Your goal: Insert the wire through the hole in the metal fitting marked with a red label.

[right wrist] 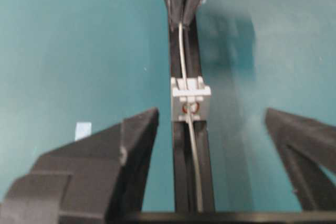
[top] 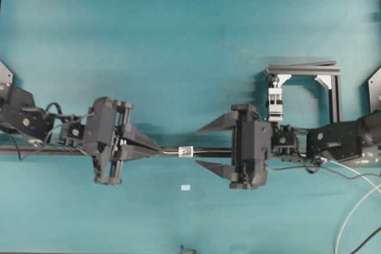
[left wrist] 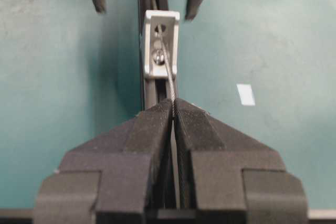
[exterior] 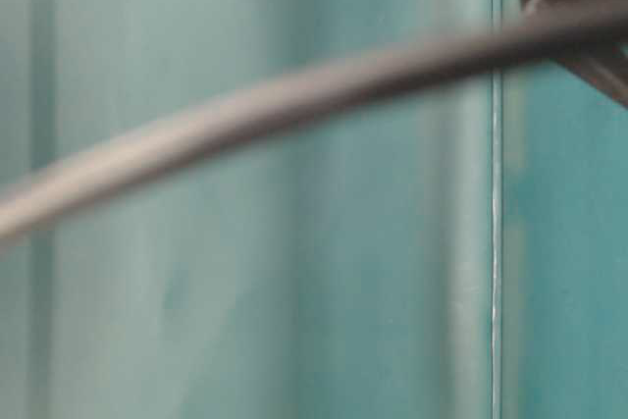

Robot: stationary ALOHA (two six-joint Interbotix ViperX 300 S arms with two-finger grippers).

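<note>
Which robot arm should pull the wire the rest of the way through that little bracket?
Probably the left. Its end effector is shut on the wire on the side where it comes out of the bracket. The right end effector stands open on the other side, with the wire running between its fingers.

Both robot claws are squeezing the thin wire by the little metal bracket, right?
Not both. The left gripper is shut on the wire by the metal fitting, but the right gripper is wide open, touching nothing, as the right wrist view shows.

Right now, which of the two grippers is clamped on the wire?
The left gripper: its jaws are pinched shut on the wire, while the right gripper stands wide open around the rail.
</note>
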